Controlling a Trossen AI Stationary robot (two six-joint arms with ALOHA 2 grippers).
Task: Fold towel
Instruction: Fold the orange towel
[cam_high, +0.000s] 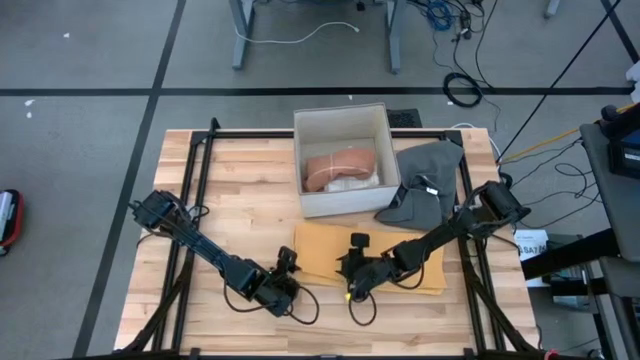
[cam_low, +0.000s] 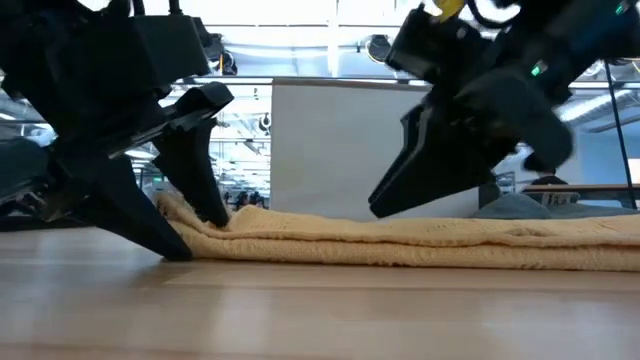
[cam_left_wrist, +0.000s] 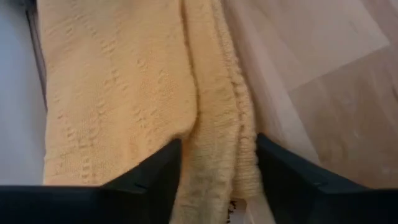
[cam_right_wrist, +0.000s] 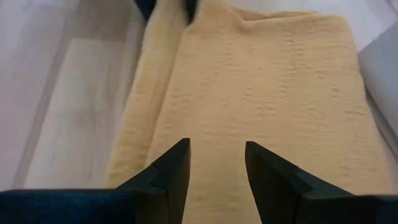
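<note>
Left gripper (cam_left_wrist: 217, 180) astride towel (cam_left_wrist: 124, 93) edge — right gripper (cam_right_wrist: 216, 168) parted, empty above it.

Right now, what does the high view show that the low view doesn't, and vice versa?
Only the high view: the open white box holding pinkish-tan cloth, the grey cloth heaped beside it, the yellow towel's whole outline, and which arm is which.

Only the low view: the left gripper's fingers straddling the raised towel corner, and the right gripper hanging just above the cloth.

Both: the yellow towel flat on the wooden table, left gripper at its edge, right gripper over it.
</note>
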